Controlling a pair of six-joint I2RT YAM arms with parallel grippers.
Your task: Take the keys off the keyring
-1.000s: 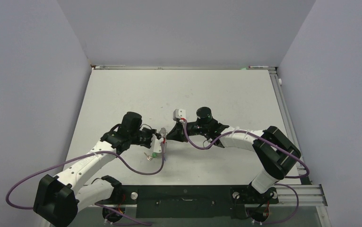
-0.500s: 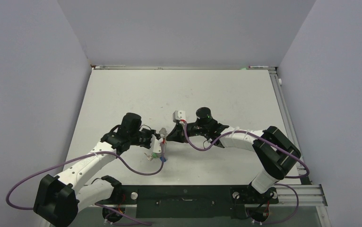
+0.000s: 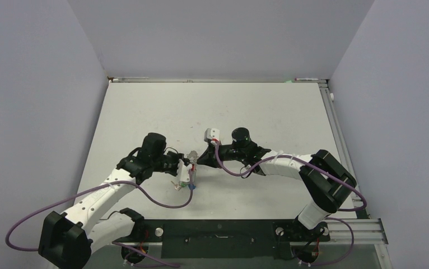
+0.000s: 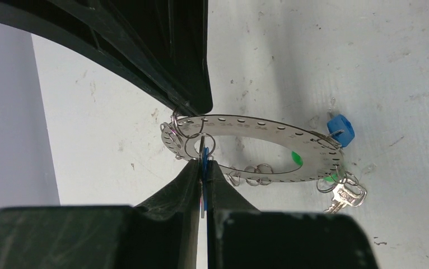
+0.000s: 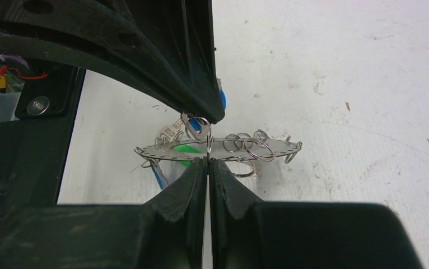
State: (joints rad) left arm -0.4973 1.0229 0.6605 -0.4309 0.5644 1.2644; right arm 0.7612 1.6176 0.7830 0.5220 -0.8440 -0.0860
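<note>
The keyring (image 4: 268, 147), a flat silver disc with wire loops on its rim, hangs just above the table between both grippers (image 3: 191, 163). My left gripper (image 4: 203, 166) is shut on a thin blue key at the ring's near rim. My right gripper (image 5: 208, 161) is shut on the ring's edge at a wire loop, opposite the left one. A blue key head (image 4: 340, 128), a green key (image 4: 297, 157) and a small silver key (image 4: 342, 195) hang from the far side. In the right wrist view the ring (image 5: 268, 149) is edge-on, with a blue key (image 5: 157, 174) and a green one (image 5: 185, 149).
White table (image 3: 268, 112) with a metal rail along its right edge (image 3: 335, 129). Grey walls stand on three sides. The arms' purple cables (image 3: 162, 199) loop over the near table. A dark base plate (image 3: 218, 238) lies at the front edge.
Both grippers and the ring have barely moved. The hanging keys hang at about the same height. Both grips are unchanged.
</note>
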